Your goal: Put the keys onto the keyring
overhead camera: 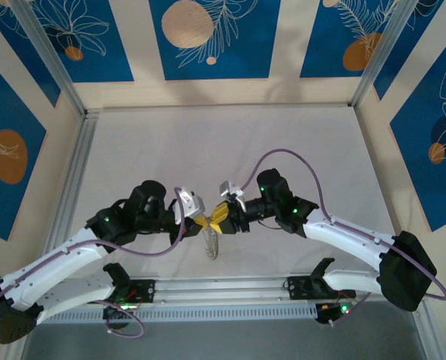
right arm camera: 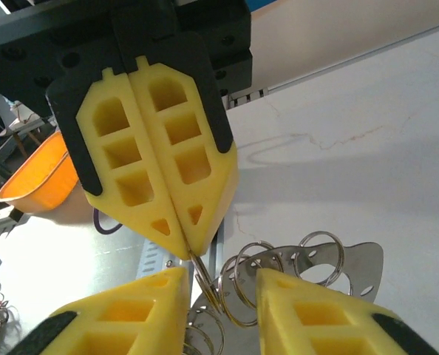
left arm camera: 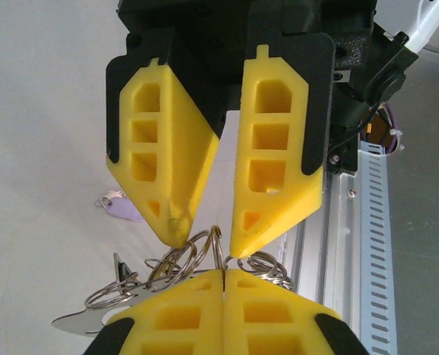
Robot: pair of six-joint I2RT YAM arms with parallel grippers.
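Left end effector (left arm camera: 225, 277): fingers fully closed, pinching one wire loop of the keyring (left arm camera: 202, 246) right at the tips. Keyring is a bunch of silver split rings, held up off the bench (overhead camera: 208, 142) between the two end effectors; part of it hangs down below them in the top view.

Right end effector (right arm camera: 221, 277): tip to tip with the left one, jaws apart at a narrow-to-medium gap and straddling the ring bunch. Rings sit in the gap. Cannot tell if either finger presses on them.

A flat silver plate (right arm camera: 356, 259) hangs with the rings, just to one side of the right end effector's fingers.

Pale lilac key (left arm camera: 125, 210) lies on the bench, off to the side of both end effectors, well apart from the rings and not held.
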